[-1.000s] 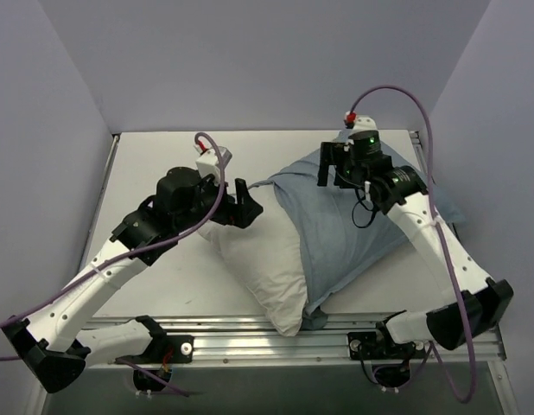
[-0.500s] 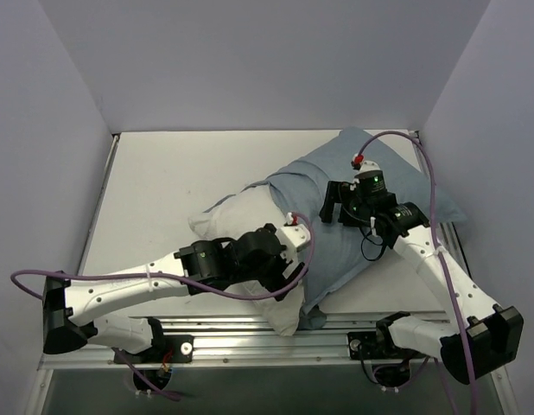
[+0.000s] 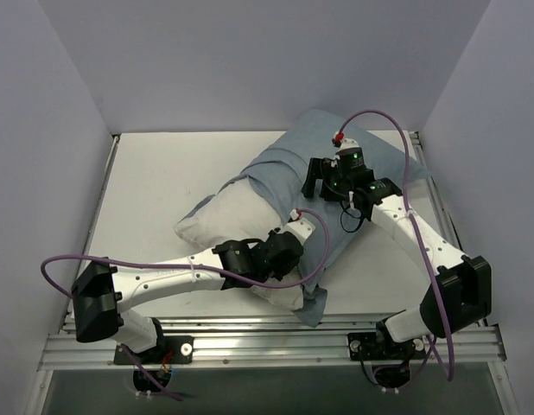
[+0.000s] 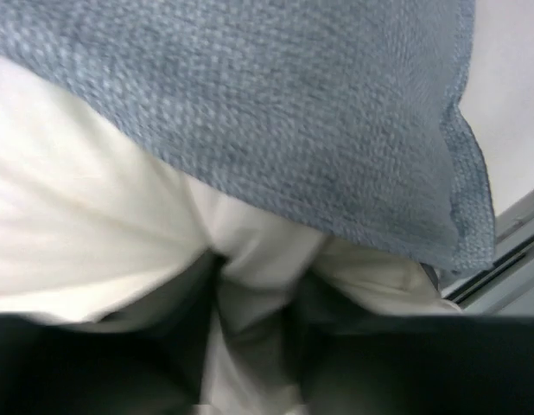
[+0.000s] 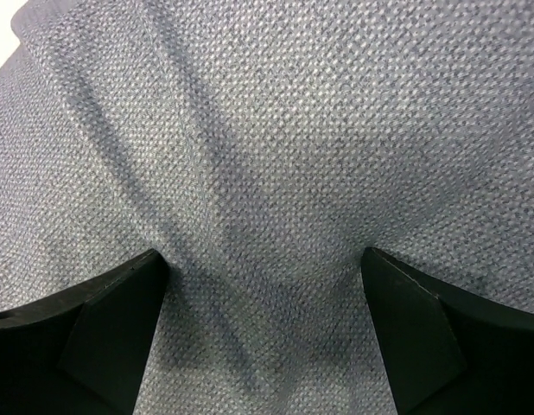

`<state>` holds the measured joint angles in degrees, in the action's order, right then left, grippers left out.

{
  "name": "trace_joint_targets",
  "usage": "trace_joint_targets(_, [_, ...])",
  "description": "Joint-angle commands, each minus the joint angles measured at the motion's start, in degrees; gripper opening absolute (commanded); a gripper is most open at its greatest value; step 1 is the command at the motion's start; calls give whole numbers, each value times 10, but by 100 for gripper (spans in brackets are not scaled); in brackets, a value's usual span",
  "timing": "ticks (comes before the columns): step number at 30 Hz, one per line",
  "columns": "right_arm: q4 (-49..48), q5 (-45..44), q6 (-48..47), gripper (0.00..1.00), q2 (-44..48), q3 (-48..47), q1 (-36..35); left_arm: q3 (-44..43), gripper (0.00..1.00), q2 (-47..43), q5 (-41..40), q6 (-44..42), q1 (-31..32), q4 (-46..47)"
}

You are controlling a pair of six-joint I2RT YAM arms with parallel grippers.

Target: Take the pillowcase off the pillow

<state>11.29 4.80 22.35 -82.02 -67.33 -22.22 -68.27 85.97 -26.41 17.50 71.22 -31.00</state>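
The white pillow (image 3: 213,223) lies slantwise on the table, its far right part inside the blue-grey pillowcase (image 3: 284,169). My left gripper (image 3: 291,251) is at the pillow's near corner, beside the pillowcase's hem. In the left wrist view a fold of the pillow (image 4: 77,216) is bunched between the dark fingers (image 4: 185,328), below the pillowcase (image 4: 293,112); my left gripper (image 4: 254,298) is shut on it. My right gripper (image 3: 321,183) stands open on top of the pillowcase (image 5: 267,130). Its fingertips (image 5: 120,303) press into the cloth, wide apart, with my right gripper (image 5: 263,294) holding nothing.
An aluminium rail (image 3: 250,333) runs along the near table edge, close under the pillow's near corner, and shows as the rail (image 4: 509,251) in the left wrist view. Bare white table (image 3: 155,173) lies to the left. Walls close in the back and both sides.
My left arm swung from the pillow's far left side to its near corner and its jaws closed on white cloth. The pillow shifted toward the far left and the right gripper moved lower.
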Motion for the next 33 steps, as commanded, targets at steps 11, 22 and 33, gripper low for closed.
trace_joint_targets(11, [24,147,-47,88,178,133,-34,-56,2,-63,72,-7,-118,12])
trace_joint_targets(22, [-56,130,9,88,228,191,-172,-151,2,-38,117,-25,-145,-25])
trace_joint_targets(33, [-18,-123,16,13,149,168,-202,-158,2,-60,137,-17,-150,-43])
